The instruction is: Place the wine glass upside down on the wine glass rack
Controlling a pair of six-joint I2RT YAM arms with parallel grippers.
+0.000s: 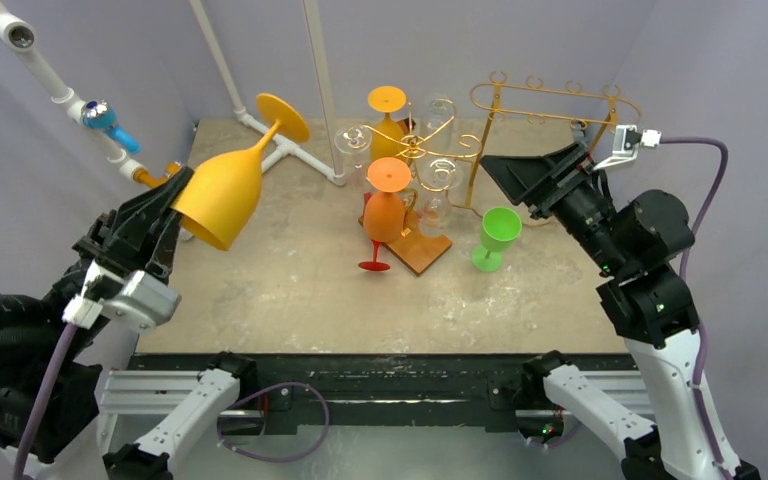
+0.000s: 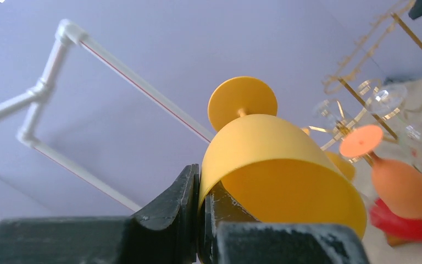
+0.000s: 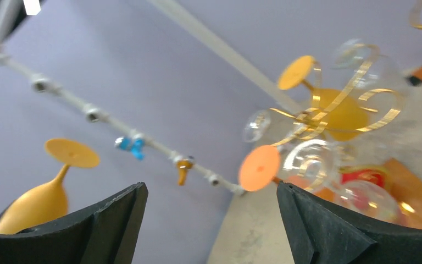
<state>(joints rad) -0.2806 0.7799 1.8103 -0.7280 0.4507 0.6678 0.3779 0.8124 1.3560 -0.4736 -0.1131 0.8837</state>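
We are pinching the rim of the yellow wine glass [image 1: 222, 195] in our left gripper [image 1: 172, 192], holding it tilted aloft, well apart from the gold wine glass rack [image 1: 557, 92], right gripper [image 1: 505, 175] gaping wide, empty.

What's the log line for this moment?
left jaws: shut on yellow wine glass rim | glass: tilted, foot up, airborne | right jaws: open, empty | rack: not yet reached

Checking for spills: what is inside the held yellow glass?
One left gripper finger sits inside the yellow glass, pinching its wall; nothing else shows. The gripper hides the lower part.
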